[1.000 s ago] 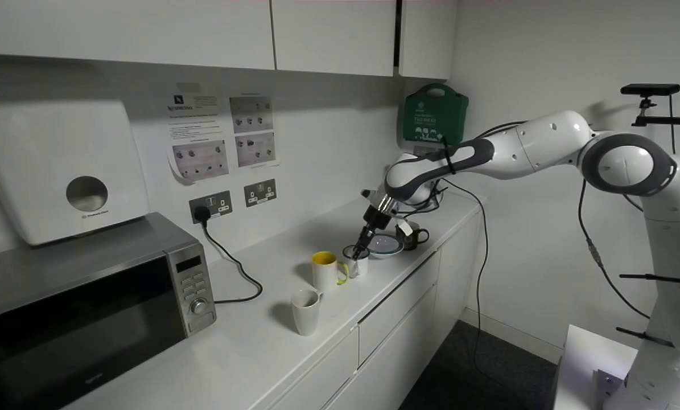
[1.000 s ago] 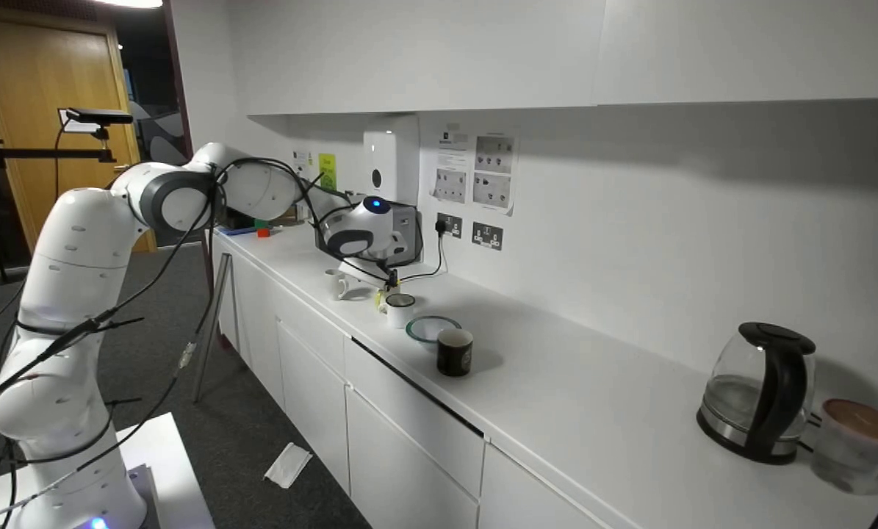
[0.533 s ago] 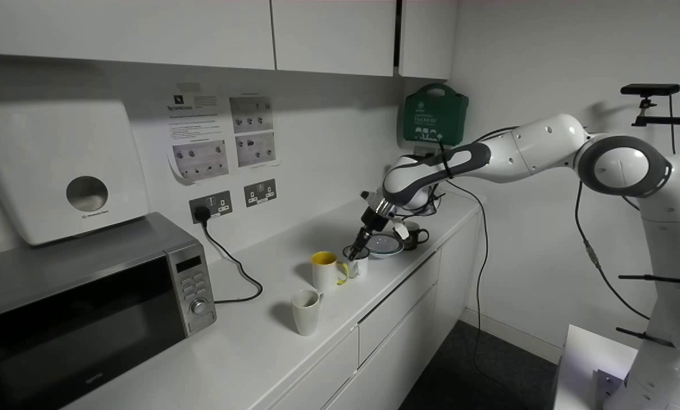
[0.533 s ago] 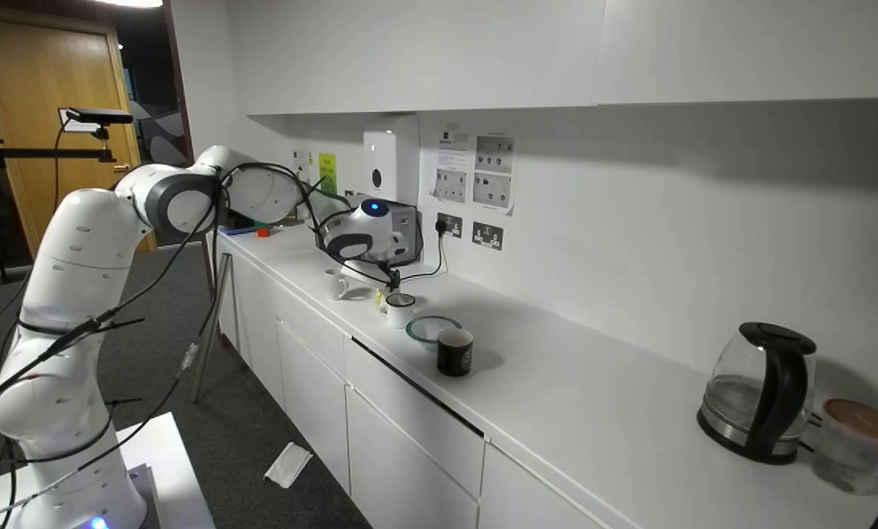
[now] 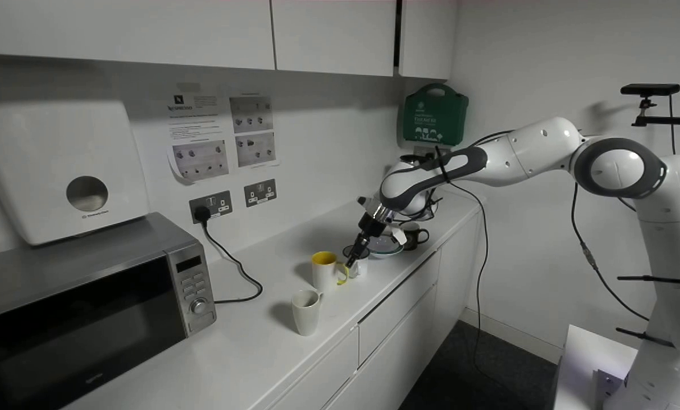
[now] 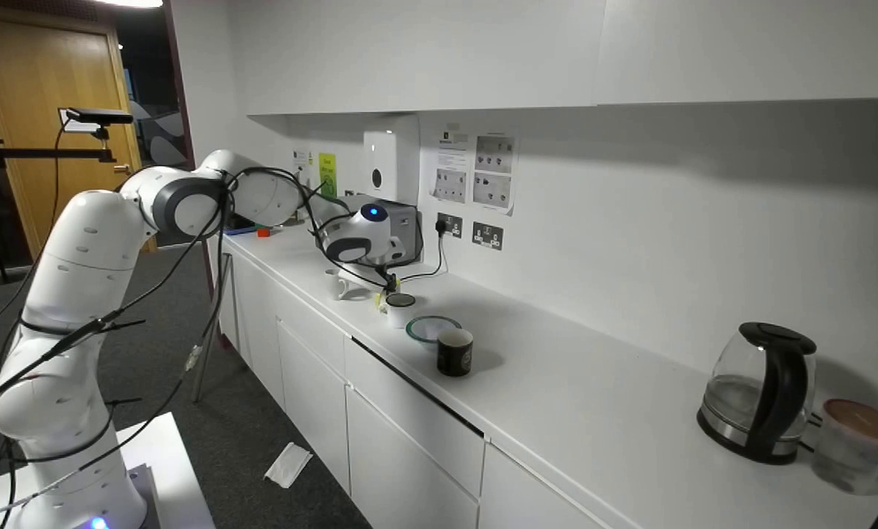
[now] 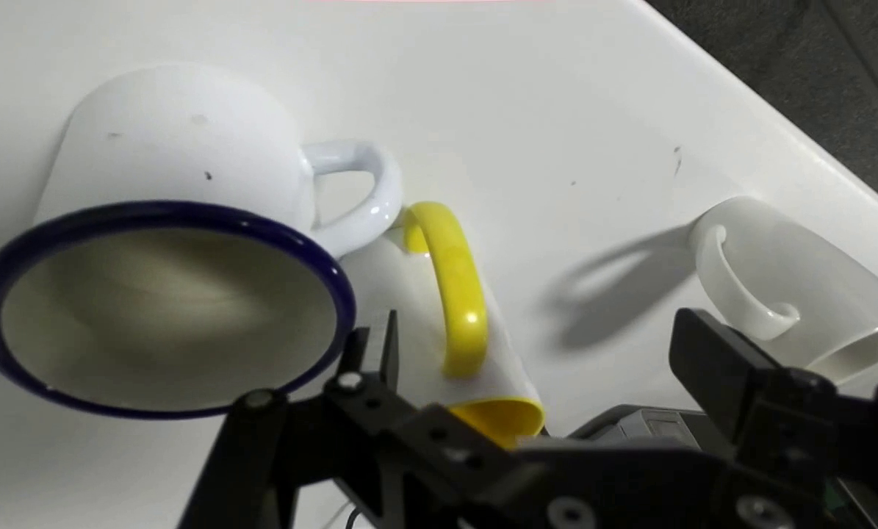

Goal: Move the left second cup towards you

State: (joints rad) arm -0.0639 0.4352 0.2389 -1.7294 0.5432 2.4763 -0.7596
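On the white counter [image 5: 243, 341], the yellow-lined cup [image 5: 324, 276] is seen upright; in the wrist view its handle [image 7: 466, 316] is framed between 2 spread fingers [image 7: 710, 367], and nothing is gripped. Approach is judged nearly done; grasp and pull are left to be made.

Vs. 1 s ago, we see the gripper [image 5: 349, 264] a bit lower & nearer the yellow cup [image 5: 324, 274]; in an ext. view its tip showed against the mouth of the white cup [image 5: 363, 267], now it shows by the yellow handle [image 5: 343, 277], contact unclear. In both ext. views we've got the arm [image 5: 523, 151] sunk slightly at the elbow, wrist [image 6: 358, 234] dropping w/ it. The white piece [image 5: 398, 236] near the wrist came down too, so we lose a bit more plate [image 5: 386, 255] & gain more dark mug [image 5: 411, 238]. Hanging cable's connector [image 6: 193, 358] shifted slightly, approx. leftward there.
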